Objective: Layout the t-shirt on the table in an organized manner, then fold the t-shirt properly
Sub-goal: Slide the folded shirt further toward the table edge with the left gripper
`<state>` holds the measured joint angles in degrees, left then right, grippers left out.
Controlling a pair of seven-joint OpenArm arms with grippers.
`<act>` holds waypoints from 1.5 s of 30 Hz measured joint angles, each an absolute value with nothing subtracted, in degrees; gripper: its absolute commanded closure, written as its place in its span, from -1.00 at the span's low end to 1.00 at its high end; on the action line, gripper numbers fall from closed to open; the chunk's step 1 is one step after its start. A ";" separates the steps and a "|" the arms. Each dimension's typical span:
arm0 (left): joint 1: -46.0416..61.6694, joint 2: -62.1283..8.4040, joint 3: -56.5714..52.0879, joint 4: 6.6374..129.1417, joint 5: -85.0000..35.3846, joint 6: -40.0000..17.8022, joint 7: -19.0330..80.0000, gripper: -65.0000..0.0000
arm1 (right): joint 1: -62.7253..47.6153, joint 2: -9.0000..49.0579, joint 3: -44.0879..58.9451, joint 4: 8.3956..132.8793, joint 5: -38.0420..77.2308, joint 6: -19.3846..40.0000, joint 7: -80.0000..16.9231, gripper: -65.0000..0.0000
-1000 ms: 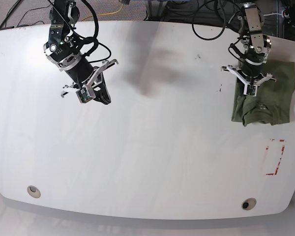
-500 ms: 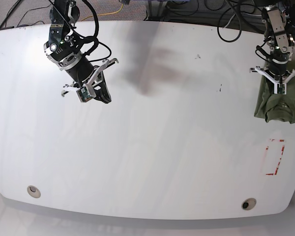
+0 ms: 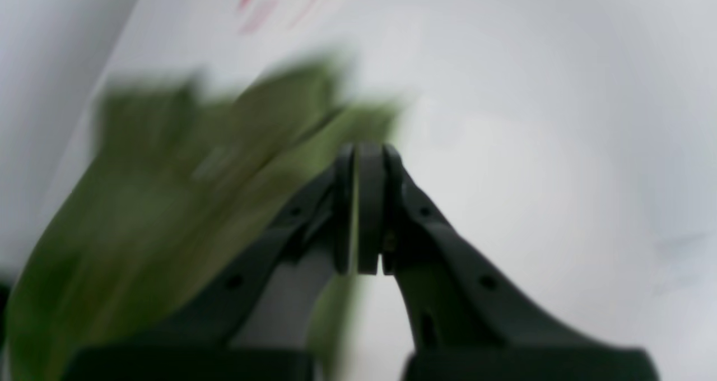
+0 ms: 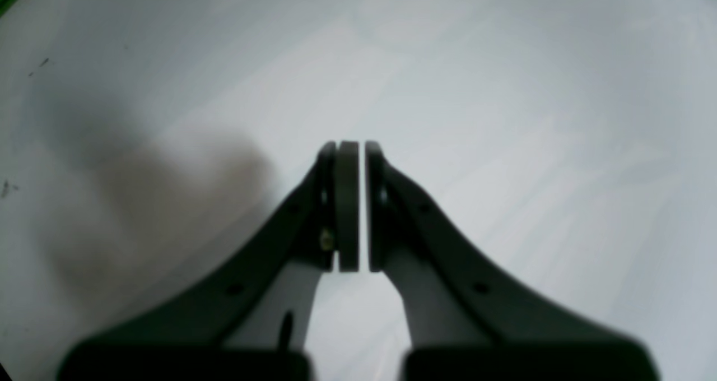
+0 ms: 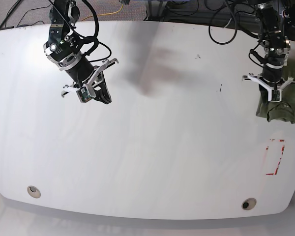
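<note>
The olive-green t-shirt [image 5: 286, 109] lies folded small at the right edge of the white table [image 5: 162, 147], partly cut off by the frame. My left gripper [image 5: 272, 97] points down at the shirt's left edge with its jaws shut. In the left wrist view the shirt [image 3: 168, 201] is a green blur left of and behind the shut left gripper [image 3: 361, 154]; I see no cloth between the pads. My right gripper [image 5: 104, 97] hangs shut over the far left of the table, far from the shirt. In its wrist view, the right gripper [image 4: 352, 148] has only bare white table beneath it.
A red dashed rectangle [image 5: 275, 157] is marked below the shirt, near the right edge. Two round grommet holes [image 5: 34, 191] [image 5: 249, 203] sit near the front edge. Cables hang behind the table's far edge.
The left gripper swept right and the shirt slid with it to the table's right edge; the gripper has since shifted slightly back left. The right arm has not moved.
</note>
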<state>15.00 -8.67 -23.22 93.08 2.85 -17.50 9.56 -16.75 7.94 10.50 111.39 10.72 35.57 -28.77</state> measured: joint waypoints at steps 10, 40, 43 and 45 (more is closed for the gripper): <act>9.78 -9.28 -22.61 91.90 2.96 -17.37 9.65 1.00 | -16.75 7.86 10.46 111.39 10.72 35.57 -28.77 0.96; 7.25 -23.24 -27.68 69.63 2.92 -17.65 9.61 1.00 | -19.11 7.92 10.50 112.44 10.72 35.42 -28.77 0.96; 7.31 -23.57 -27.75 67.33 2.81 -17.41 9.56 1.00 | -19.00 7.92 10.50 112.66 10.76 35.42 -28.69 0.96; 7.31 -23.55 -27.77 66.32 2.79 -17.39 9.58 1.00 | -19.00 7.90 10.52 112.73 10.74 35.42 -28.71 0.96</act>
<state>7.31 -23.55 -27.77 66.32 2.79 -17.39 9.58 -19.00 7.90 10.52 112.73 10.74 35.42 -28.71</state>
